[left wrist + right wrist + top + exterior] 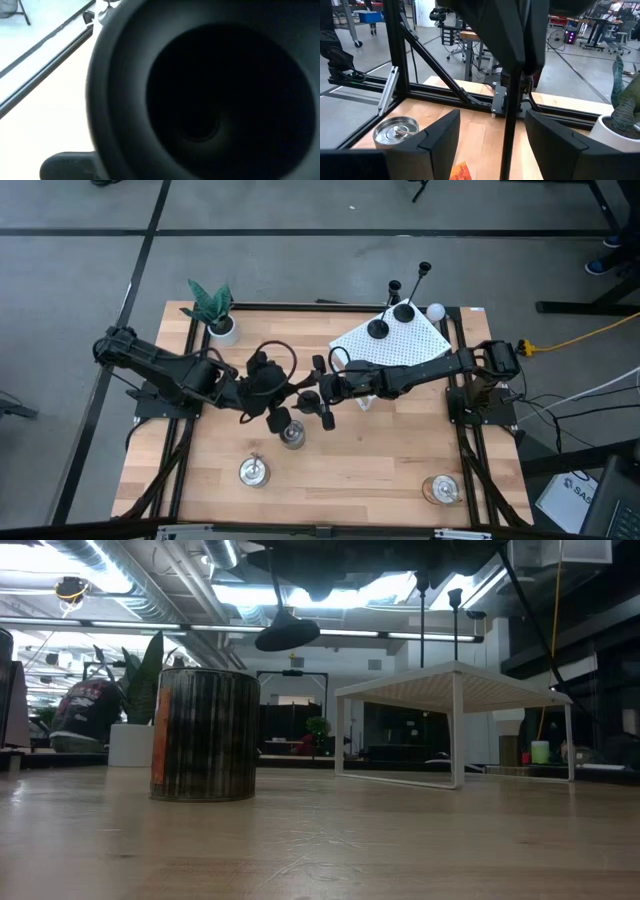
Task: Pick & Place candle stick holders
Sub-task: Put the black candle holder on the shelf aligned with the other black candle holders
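My left gripper [272, 402] is shut on one black candle stick holder [287, 635] over the table's middle. Its round base [279, 421] hangs lowest, and the hollow cup at its top fills the left wrist view [200, 95]. My right gripper [322, 392] is open beside it. In the right wrist view its two fingers [440, 140] stand on either side of the thin stem [509, 130] without touching it. Two more black holders [378, 328] [404, 310] stand upright on their bases on a white perforated rack [415, 350]. Their stems also show in the low view [422, 610] [456, 620]. My left gripper holds the holder by the upper part of its stem [512, 85], coming from above. The gripper's own body hides the fingers' exact place. The holder hangs below it, slightly tilted, with its base [287, 635] lifted clear of the table.
A tin can [290, 435] stands just near of the grippers and looms large in the low view [205, 735]. Two more cans [253, 471] [441, 488] stand near the front edge. A potted plant [215, 315] is at the far left, and a white ball [435, 310] is beside the rack.
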You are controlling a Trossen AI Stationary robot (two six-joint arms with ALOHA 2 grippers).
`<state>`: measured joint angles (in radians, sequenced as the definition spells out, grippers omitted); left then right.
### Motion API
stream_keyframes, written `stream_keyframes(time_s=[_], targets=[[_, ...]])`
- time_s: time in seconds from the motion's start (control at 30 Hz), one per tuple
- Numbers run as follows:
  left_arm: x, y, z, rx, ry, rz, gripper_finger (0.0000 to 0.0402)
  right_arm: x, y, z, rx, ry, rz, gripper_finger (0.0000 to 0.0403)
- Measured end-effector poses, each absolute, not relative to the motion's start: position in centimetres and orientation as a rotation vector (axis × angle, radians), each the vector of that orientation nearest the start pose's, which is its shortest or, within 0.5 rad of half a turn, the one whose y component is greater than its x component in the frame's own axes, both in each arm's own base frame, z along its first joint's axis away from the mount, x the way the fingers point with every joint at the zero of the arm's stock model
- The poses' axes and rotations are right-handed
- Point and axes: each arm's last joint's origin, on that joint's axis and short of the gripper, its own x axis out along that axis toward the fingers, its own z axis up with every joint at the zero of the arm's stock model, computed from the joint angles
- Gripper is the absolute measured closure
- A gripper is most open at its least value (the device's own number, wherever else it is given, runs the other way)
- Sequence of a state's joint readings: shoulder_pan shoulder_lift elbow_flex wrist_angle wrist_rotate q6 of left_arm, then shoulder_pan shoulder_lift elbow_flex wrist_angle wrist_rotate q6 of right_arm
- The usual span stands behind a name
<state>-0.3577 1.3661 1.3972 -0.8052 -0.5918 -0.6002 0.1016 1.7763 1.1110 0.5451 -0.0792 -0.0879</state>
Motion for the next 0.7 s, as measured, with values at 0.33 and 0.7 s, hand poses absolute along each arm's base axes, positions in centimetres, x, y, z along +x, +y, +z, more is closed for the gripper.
stream_keyframes(time_s=[0.33,0.7], targets=[[26.42,-8.04,36.38,-0.258,0.626,0.371,0.0388,39.75,3.77,24.43,-0.113,0.132,0.175,0.0260],[26.42,-7.88,36.32,-0.237,0.623,0.394,0.0381,39.77,3.32,24.25,-0.103,0.155,0.172,0.0387]])
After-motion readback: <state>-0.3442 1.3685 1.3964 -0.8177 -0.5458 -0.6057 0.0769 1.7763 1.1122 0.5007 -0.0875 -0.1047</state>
